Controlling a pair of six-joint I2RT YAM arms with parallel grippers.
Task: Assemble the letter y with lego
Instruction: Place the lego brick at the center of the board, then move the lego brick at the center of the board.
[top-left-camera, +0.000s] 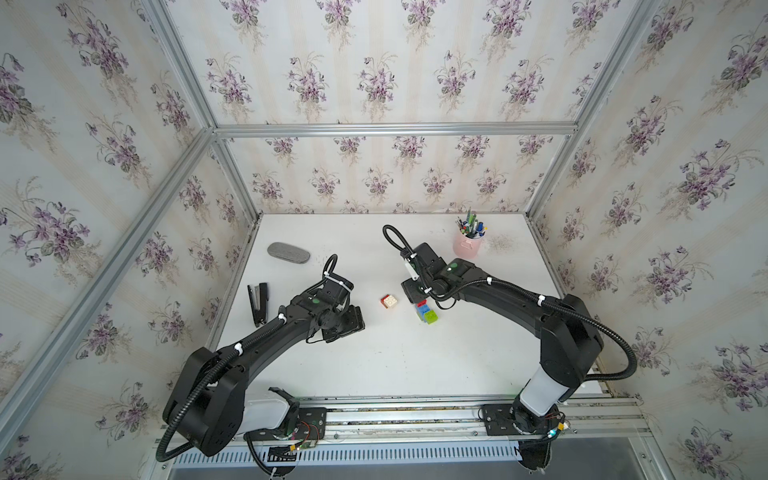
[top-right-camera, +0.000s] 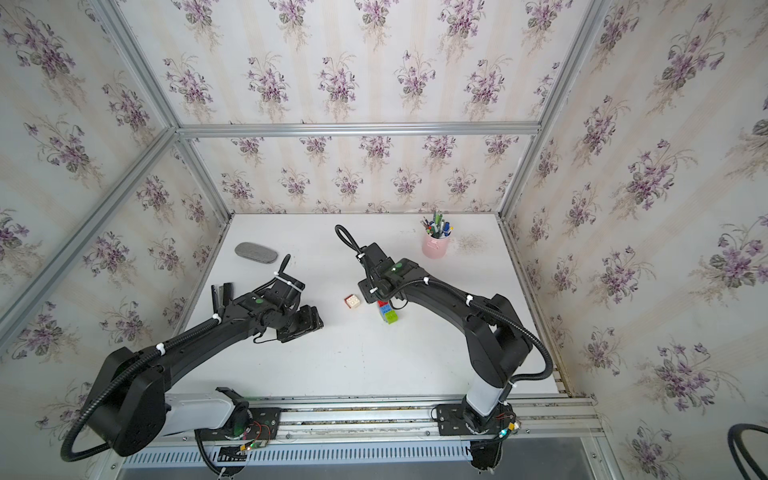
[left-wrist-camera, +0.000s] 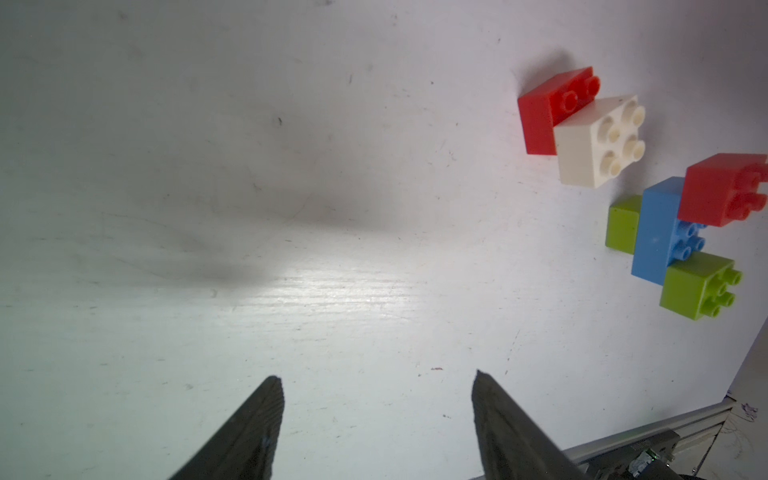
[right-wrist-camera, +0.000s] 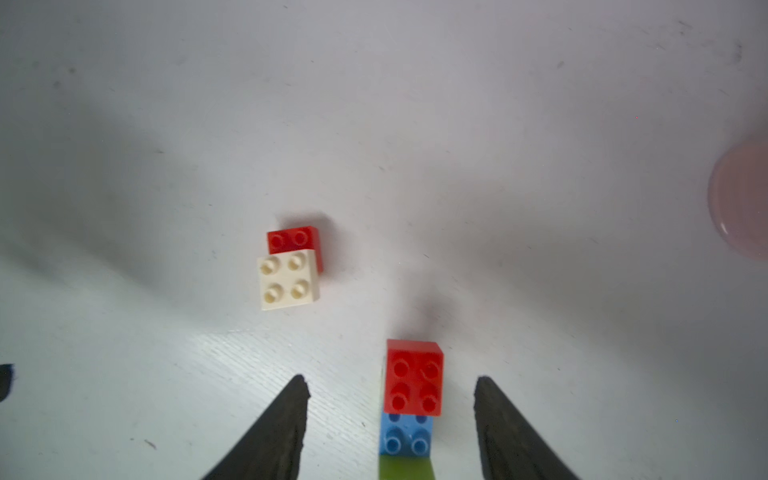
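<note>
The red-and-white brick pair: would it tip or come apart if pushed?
Probably stiff: hard plastic. The white brick overlaps only part of the red brick, so a push might tip or separate them. It likely slides, not rolls, on the smooth table.

Glossy plastic lego (left-wrist-camera: 598, 141), scuffed matt table (left-wrist-camera: 249, 332)

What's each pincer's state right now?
Left pincer: open, holding nothing.
Right pincer: open, in the air well above the bricks, nothing between its fingers, not gripping.
</note>
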